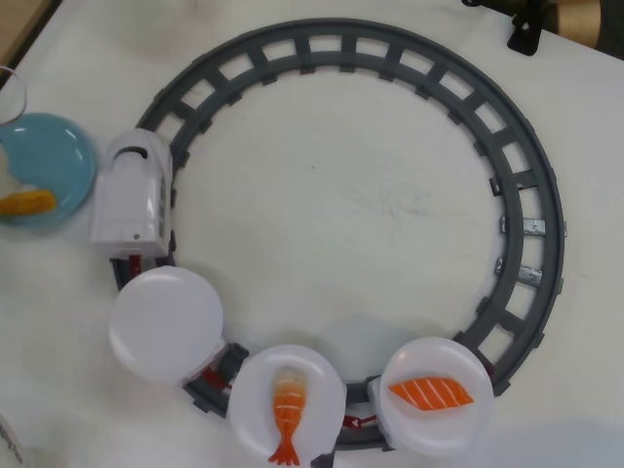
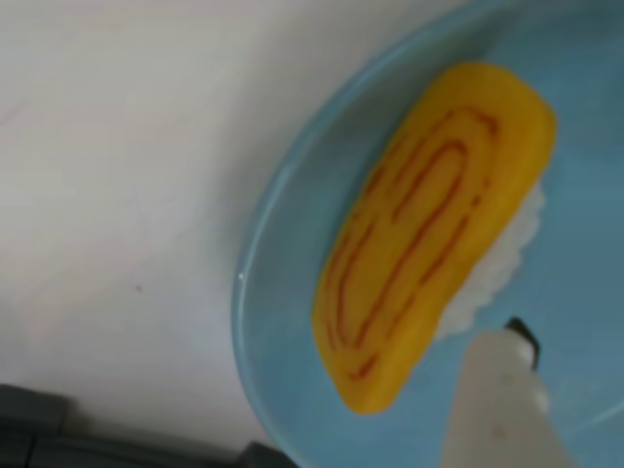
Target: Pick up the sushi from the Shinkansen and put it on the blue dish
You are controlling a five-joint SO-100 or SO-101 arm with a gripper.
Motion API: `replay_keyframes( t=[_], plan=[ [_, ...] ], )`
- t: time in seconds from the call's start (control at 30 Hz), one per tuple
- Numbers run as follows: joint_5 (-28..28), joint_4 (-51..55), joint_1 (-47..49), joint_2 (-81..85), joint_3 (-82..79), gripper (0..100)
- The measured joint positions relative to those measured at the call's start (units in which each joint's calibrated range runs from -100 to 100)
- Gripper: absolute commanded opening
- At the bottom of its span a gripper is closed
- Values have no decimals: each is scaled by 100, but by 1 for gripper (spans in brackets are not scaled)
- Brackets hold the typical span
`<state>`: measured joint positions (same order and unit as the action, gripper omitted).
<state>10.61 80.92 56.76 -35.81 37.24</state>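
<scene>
At the far left of the overhead view we are logging the blue dish [image 1: 60, 156], sitting on the white table [image 1: 351, 205] with its left part cut off by the frame edge; the sushi [image 1: 27, 202] is lying on its lower left part, so the piece is already off the train. A blurred translucent shape is overlapping the dish's upper left, and we cannot tell what it is. Just beside the dish to the right we are listing the Shinkansen [image 1: 135, 195], nose pointing up, standing on the grey circular track [image 1: 531, 195]. Trailing below and rightward we are counting three cars: an empty white plate [image 1: 166, 324], then a white plate carrying the shrimp piece [image 1: 286, 409], then a white plate carrying the salmon piece [image 1: 432, 392]. In the wrist view we are recording, from left to right, bare table, the dish rim [image 2: 255, 322], and the sushi [image 2: 429, 234] resting tilted in the dish, its orange concentric lines facing up and white rice showing under its right edge. At the lower right one pale fingertip [image 2: 507, 409] of the gripper is entering the view, close beside the sushi's rice edge; we cannot tell whether they touch. We also cannot tell whether the gripper is released or clamped.
</scene>
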Motion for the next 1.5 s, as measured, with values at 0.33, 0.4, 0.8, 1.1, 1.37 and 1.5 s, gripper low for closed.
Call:
replay_keyframes(
  t=[0.33, 0.4, 0.8, 1.1, 1.37, 1.5],
  plan=[
    [0, 790, 8, 8, 1409, 23],
    [-21, 1244, 8, 110, 1857, 23],
    [-517, 1731, 425, 1662, 366, 3],
    [-517, 1471, 1324, 4361, -2626, 3],
    [-517, -269, 1545, 7229, -6048, 3],
    [-517, -1176, 1635, 8587, -7978, 3]
  ],
)
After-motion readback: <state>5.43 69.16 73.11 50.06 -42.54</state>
